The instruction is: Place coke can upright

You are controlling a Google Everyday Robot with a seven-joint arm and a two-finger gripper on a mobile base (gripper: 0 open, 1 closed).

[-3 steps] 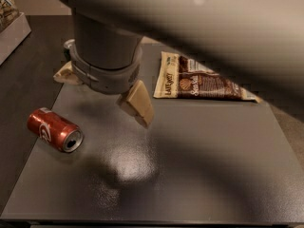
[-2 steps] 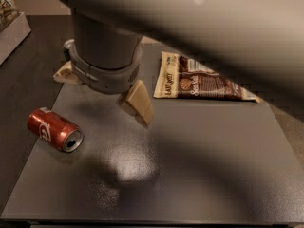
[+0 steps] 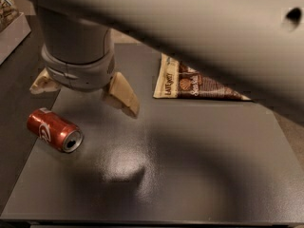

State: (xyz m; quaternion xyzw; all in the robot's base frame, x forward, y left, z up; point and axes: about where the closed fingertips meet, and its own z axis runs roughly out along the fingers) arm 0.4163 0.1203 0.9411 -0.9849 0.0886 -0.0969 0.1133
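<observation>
The coke can (image 3: 53,129), red with white lettering, lies on its side on the dark grey table (image 3: 199,170) at the left, its silver end facing the front right. My gripper (image 3: 83,91) hangs above the table behind and to the right of the can, not touching it. Its two cream fingers are spread wide apart and empty; one fingertip (image 3: 124,98) is at the right, the other (image 3: 42,84) at the left. The grey wrist and arm cover the top of the view.
A brown and cream snack bag (image 3: 190,84) lies flat at the back of the table, partly under the arm. A pale box edge (image 3: 12,27) sits at the far left beyond the table.
The arm has shifted slightly to the left, filling more of the view. The can and the bag have not moved on the table.
</observation>
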